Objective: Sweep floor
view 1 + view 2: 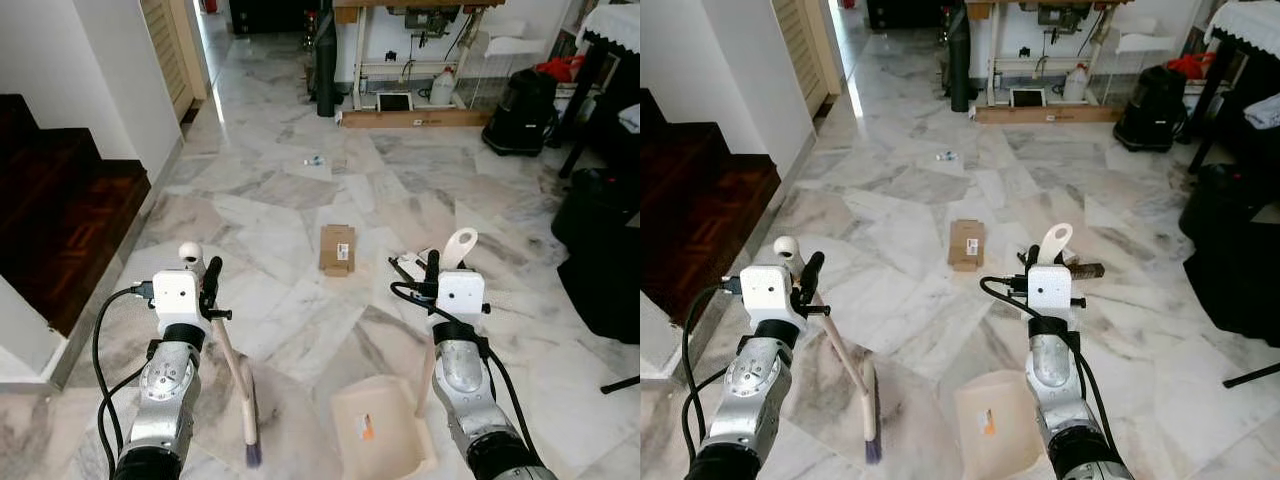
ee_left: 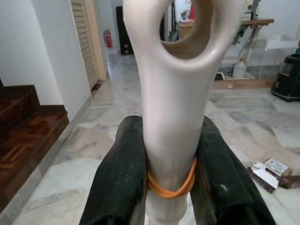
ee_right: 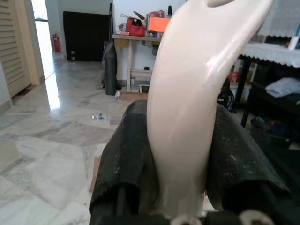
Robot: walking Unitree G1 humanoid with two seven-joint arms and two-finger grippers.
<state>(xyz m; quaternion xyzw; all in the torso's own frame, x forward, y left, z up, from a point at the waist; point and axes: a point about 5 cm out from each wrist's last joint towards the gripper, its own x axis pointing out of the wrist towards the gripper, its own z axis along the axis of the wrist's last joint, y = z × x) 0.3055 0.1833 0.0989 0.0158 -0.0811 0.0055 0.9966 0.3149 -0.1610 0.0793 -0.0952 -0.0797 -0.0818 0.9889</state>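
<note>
Standing here, the whole floor is glossy grey-and-white marble slabs, with daylight glaring off it down the hallway. On one side there's a dark wooden staircase against a white wall, plus a louvred wooden door further along. The far end has a wooden workbench with a white jug under it. A black bag sits near dark furniture.
</note>
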